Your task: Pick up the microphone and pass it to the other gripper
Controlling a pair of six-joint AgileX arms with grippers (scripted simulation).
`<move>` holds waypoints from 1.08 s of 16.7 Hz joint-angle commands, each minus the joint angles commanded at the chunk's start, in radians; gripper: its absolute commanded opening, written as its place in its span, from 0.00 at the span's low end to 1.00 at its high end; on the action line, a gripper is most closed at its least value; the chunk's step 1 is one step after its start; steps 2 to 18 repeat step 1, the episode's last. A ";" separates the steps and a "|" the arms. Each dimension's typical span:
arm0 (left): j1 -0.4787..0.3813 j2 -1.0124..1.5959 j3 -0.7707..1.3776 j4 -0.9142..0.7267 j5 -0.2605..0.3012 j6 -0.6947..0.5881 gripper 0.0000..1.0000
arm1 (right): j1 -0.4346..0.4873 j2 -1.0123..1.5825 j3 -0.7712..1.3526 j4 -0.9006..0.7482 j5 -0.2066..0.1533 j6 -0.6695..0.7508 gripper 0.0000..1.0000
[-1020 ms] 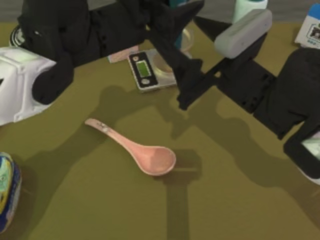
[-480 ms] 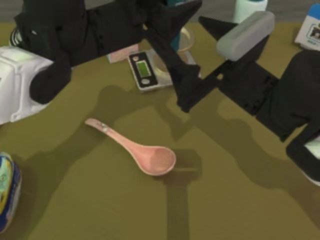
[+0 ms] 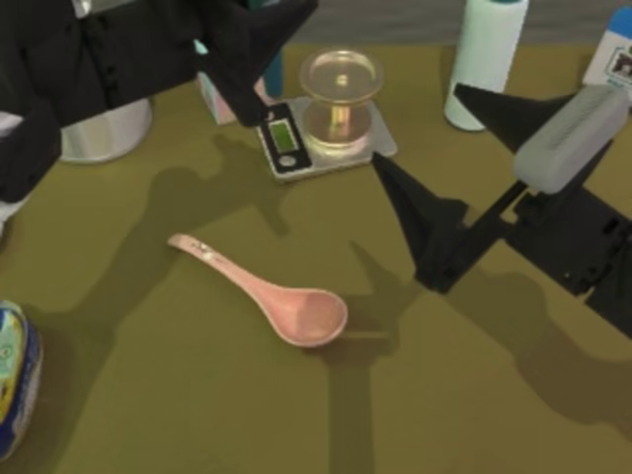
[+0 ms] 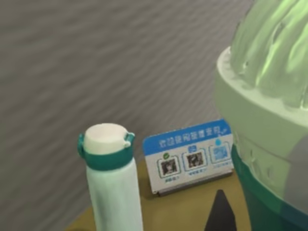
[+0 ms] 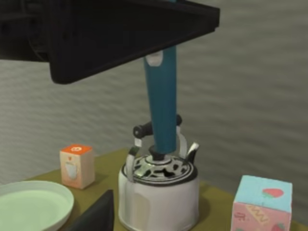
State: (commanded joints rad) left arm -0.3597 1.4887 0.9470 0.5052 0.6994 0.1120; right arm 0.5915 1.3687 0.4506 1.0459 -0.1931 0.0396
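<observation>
Starting at the left claw [image 3: 252, 59], we find it raised above the far left part of the tabletop [image 3: 197, 395] and clenched on the microphone [image 5: 161, 106]. From above, only a short teal length of the handle shows under its fingers. The right wrist view gives the clearer reading: the teal handle hangs out of the black claw nearly upright, with its narrow end downward and its white strip just below the finger. The rounded head sits uppermost, hidden there by the claw. The left wrist view shows that head filling the frame's edge, close to the camera. We judge the long axis to be close to vertical, head up and tail down, with the tail clear above the kettle [image 5: 159, 192] behind it.

Moving outward, the scale [image 3: 321, 133] with its glass dish lies between the two arms. The right claw [image 3: 464, 168] stands at the right of the tabletop, its fingers spread wide and gripping nothing. From it, the microphone lies toward the left and the far edge, well apart. The left arm is plainly the nearer, being the one in possession.

We judge the transfer made: the item rests with the receiving claw alone. The pink spoon [image 3: 267, 296] lies flat on the tabletop nearer us, touching neither arm.
</observation>
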 joint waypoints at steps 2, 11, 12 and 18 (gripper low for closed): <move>0.002 -0.001 -0.001 0.000 0.002 0.000 0.00 | 0.000 -0.002 -0.002 0.000 -0.001 0.000 1.00; 0.002 -0.001 -0.001 0.000 0.002 0.000 0.00 | 0.000 -0.002 -0.002 0.000 -0.001 0.000 1.00; 0.002 -0.001 -0.001 0.000 0.002 0.000 0.00 | 0.000 -0.002 -0.002 0.000 -0.001 0.000 1.00; 0.002 -0.001 -0.001 0.000 0.002 0.000 0.00 | 0.000 -0.002 -0.002 0.000 -0.001 0.000 1.00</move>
